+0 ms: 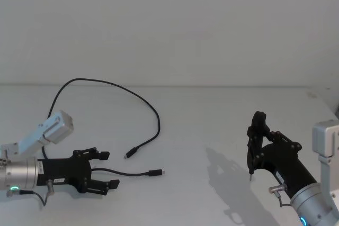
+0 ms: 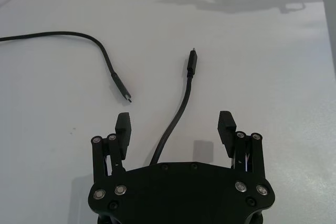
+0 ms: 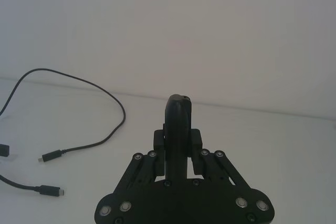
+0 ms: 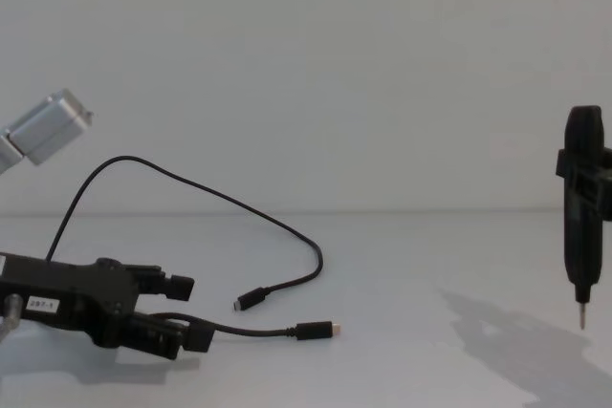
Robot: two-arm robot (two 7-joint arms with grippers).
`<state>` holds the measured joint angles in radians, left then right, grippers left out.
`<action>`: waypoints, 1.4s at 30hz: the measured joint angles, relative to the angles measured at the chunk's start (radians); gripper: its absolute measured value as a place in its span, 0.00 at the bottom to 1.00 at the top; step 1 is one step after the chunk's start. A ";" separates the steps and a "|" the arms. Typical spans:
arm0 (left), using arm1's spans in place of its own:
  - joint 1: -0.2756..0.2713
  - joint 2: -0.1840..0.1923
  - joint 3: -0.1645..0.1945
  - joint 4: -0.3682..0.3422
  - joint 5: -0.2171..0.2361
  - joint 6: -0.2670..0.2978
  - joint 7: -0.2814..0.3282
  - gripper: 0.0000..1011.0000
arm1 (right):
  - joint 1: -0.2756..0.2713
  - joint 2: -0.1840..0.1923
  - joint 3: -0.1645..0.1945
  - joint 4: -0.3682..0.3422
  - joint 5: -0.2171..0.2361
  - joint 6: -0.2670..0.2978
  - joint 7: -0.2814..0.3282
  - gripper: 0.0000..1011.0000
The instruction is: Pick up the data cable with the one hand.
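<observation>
Fingers of the left gripper stand apart, straddling the cable near one plug. The cable lies looped on the table. The right gripper, raised, clamps a black tool with a thin metal tip.

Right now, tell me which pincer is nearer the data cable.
Left. The left pincer sits open astride the data cable, just behind one plug. The right pincer is far off to the right, shut on a pen-shaped tool.
</observation>
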<state>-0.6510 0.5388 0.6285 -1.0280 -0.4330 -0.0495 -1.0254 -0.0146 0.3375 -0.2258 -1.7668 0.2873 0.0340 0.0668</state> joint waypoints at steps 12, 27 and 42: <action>-0.010 -0.008 0.019 0.029 0.017 -0.006 0.029 0.99 | 0.000 0.000 0.000 0.000 0.000 0.000 0.000 0.28; -0.031 -0.039 0.033 0.081 0.029 -0.021 0.042 0.61 | 0.000 0.000 0.000 0.000 0.000 0.000 0.000 0.28; -0.046 -0.061 0.036 0.117 0.031 -0.032 0.035 0.18 | 0.000 0.000 0.000 0.000 0.000 0.000 0.000 0.28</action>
<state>-0.6970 0.4777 0.6649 -0.9106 -0.4017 -0.0817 -0.9900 -0.0147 0.3375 -0.2258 -1.7668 0.2873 0.0341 0.0667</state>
